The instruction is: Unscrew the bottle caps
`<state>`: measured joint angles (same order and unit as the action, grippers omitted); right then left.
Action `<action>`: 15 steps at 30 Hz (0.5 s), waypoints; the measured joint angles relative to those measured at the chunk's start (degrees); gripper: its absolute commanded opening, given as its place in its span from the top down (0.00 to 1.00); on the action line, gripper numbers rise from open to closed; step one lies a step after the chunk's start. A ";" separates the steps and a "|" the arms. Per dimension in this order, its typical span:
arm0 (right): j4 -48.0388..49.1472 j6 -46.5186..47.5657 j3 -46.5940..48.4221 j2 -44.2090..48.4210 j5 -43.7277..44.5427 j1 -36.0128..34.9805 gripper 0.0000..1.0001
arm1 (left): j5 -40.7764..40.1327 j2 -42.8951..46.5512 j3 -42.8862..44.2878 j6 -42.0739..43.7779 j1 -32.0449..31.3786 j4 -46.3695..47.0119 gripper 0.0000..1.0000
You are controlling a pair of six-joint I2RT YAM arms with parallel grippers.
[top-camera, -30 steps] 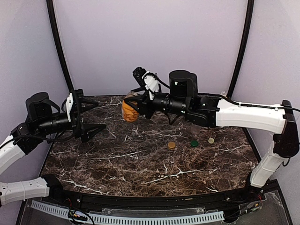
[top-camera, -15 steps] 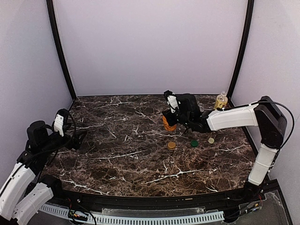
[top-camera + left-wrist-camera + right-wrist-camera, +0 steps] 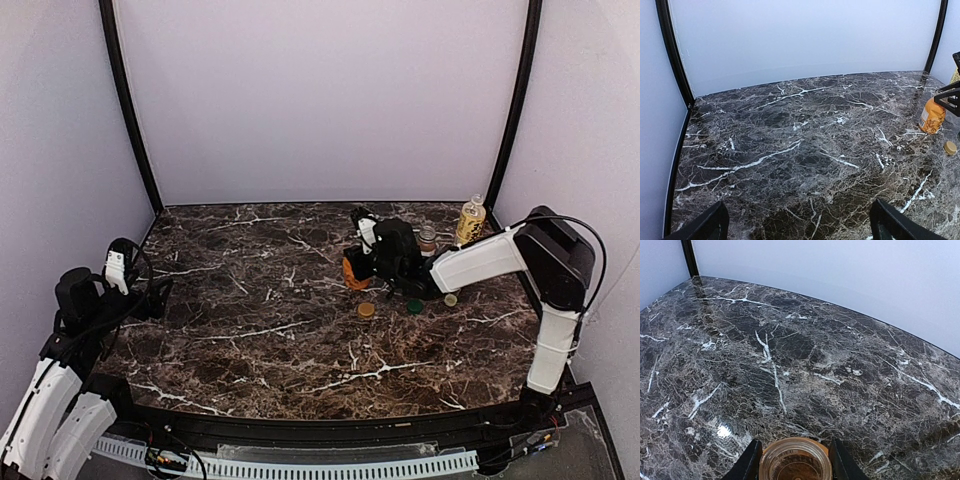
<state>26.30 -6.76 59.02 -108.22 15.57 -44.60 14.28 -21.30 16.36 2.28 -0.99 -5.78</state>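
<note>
Dark marble table (image 3: 250,340), orange cap (image 3: 366,310), green cap (image 3: 414,306), cream cap (image 3: 451,299), tea bottle (image 3: 470,220)

Table (image 3: 250,340): dark brown marble-look slab, white veins, polished, glossy; light glint on it in rt wrist view.
Walls (image 3: 320,100): plain, pale, matt.
Corner posts (image 3: 125,100): black, smooth, slight sheen.
Orange bottle (image 3: 795,462): clear plastic mouth, smooth shiny rim; body translucent orange, pale label, label material n/k.
Tea bottle (image 3: 471,220): clear plastic, glossy.
Orange cap (image 3: 366,310), green cap (image 3: 414,306), cream cap (image 3: 451,299): smooth plastic.
Arm shells (image 3: 480,260): white, smooth plastic.
Right gripper (image 3: 795,465) fingers (image 3: 749,462): black, matt.
</note>
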 measured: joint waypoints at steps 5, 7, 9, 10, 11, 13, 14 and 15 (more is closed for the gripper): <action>2.58 -1.36 -1.51 0.02 0.57 0.00 0.37 | 0.02 0.00 -0.02 -0.20 0.13 0.15 0.01; 2.82 -1.81 -1.99 0.02 0.55 0.00 0.28 | 0.04 0.00 -0.02 -0.22 0.15 0.15 0.01; 2.34 -1.88 -2.43 0.02 0.48 0.00 0.22 | 0.04 0.02 -0.02 -0.28 0.20 0.15 0.01; 1.81 -1.57 -2.54 0.02 0.46 0.00 0.19 | 0.09 0.02 -0.02 -0.37 0.24 0.15 0.01; 1.46 -1.51 -2.54 0.02 0.42 0.00 0.16 | 0.11 0.02 -0.02 -0.44 0.28 0.15 0.01; 0.61 -0.92 -2.47 0.20 0.37 0.00 0.02 | 0.26 0.02 0.00 -0.52 0.44 0.15 0.01; 0.26 -0.98 -2.40 0.26 0.31 0.00 0.01 | 0.28 0.02 -0.02 -0.61 0.48 0.15 0.01; -0.35 -0.63 -2.23 0.48 0.37 0.00 0.01 | 0.33 0.02 0.00 -0.66 0.48 0.15 0.01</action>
<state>25.96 -7.40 56.80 -107.74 15.94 -44.60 14.61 -21.28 16.36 1.63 -0.51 -5.63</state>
